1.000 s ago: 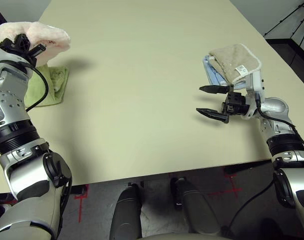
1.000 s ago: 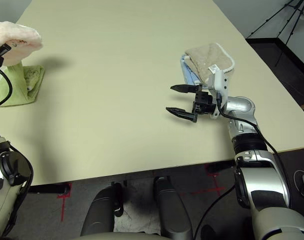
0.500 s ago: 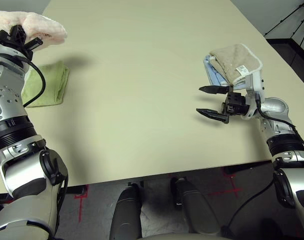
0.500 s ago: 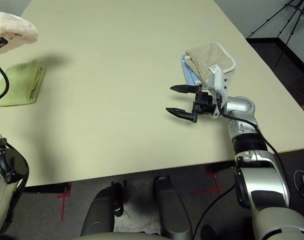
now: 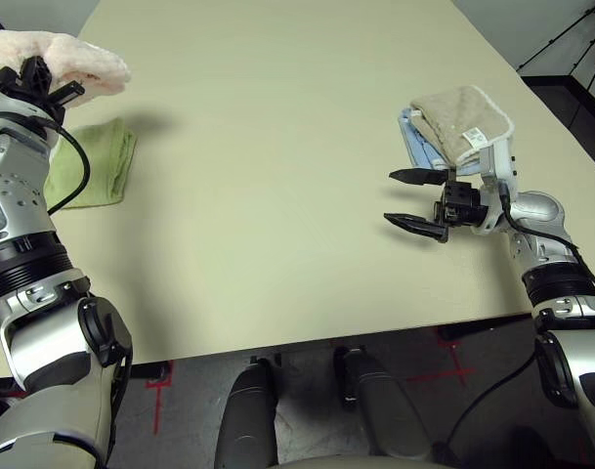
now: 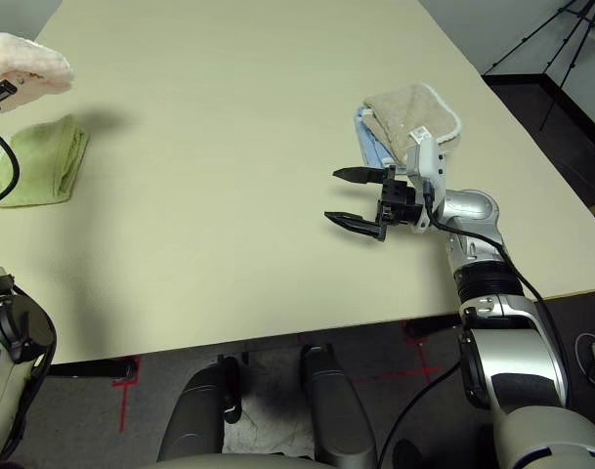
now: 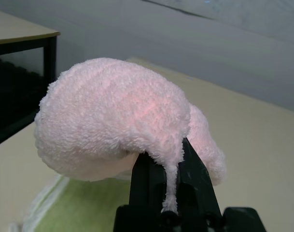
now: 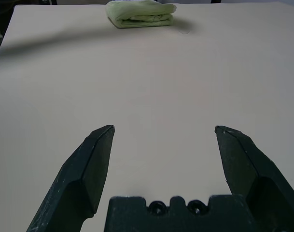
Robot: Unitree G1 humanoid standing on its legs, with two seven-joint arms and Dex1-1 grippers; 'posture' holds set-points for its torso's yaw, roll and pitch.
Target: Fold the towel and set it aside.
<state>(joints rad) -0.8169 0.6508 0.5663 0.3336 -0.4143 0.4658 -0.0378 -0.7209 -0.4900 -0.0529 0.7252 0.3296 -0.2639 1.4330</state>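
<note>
Item: towel [image 7: 113, 116], pale pink terry cloth, bunched into a rounded wad; location, far left of the table [image 5: 277, 147], raised clear of the surface and casting a shadow on the tabletop beside it. Held by: left gripper [image 7: 170, 193], two black fingers pressed together on a fold of the pink cloth, a thin strip of it hanging down between them; the bulk of the cloth mushrooms over and beyond the fingertips. Beneath and just inboard of the held towel: green folded towel [image 5: 92, 176], lying flat on the table near its left edge, apart from the pink cloth above it; the same green bundle appears across the table in the right wrist view [image 8: 141, 13]. Right gripper [image 5: 411, 199]: over the right side of the table, pointing toward the left, its fingers [image 8: 91, 164] spread wide with nothing between them, bare tabletop beyond. Behind the right gripper, near the table's right edge: beige towel [image 5: 461, 117], folded, white-edged, with a small white tag, stacked on a blue towel [image 5: 412, 142] whose edge pokes out on the side toward the table's middle. Middle of the table: plain pale surface.
</note>
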